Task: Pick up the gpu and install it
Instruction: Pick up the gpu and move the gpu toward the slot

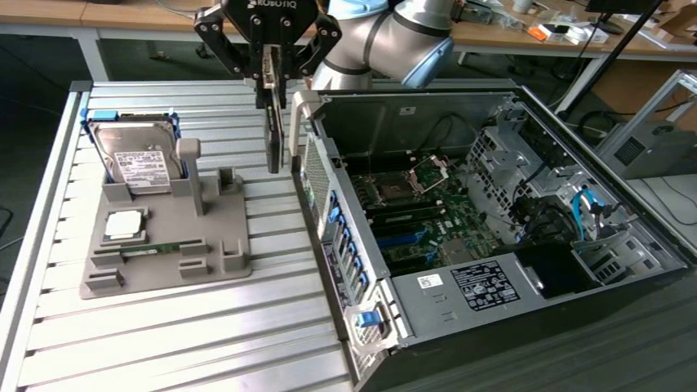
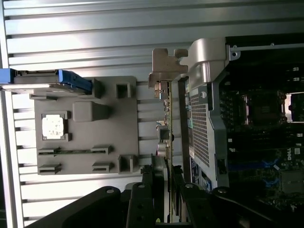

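My gripper is shut on the gpu, a thin dark card that hangs on edge below the fingers, lifted above the slatted table. The card hangs between the grey holder and the rear wall of the open computer case. In the wrist view the gpu shows edge-on, with its silver bracket at the far end and my black fingers clamped on the near end. It runs alongside the case's perforated rear panel, apart from it.
The grey holder carries a silver hard drive in a blue frame, a processor chip and a green memory stick. The case lies open with its motherboard exposed. Desks with clutter stand behind the table.
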Controlling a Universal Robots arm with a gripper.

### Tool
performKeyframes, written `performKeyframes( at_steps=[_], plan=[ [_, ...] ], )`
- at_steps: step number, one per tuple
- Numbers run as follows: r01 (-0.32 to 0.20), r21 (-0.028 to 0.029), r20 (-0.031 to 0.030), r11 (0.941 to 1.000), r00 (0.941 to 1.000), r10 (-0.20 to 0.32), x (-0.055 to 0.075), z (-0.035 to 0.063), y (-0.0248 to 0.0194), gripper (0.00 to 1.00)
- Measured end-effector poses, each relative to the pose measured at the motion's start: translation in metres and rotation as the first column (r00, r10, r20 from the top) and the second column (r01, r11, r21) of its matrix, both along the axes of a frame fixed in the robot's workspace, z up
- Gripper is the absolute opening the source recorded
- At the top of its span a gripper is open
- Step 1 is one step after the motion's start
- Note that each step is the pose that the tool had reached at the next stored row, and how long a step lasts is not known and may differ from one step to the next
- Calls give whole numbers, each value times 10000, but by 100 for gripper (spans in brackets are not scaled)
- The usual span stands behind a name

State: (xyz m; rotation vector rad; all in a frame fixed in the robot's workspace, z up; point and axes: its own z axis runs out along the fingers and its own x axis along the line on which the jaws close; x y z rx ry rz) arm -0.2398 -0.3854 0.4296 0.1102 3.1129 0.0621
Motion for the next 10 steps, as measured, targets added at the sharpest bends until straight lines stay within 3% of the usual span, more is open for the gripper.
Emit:
performKeyframes(
  at_steps=[10],
  plan=[
    [-1,-4,0,10000,10000,1,130,0,-30,27]
  ],
)
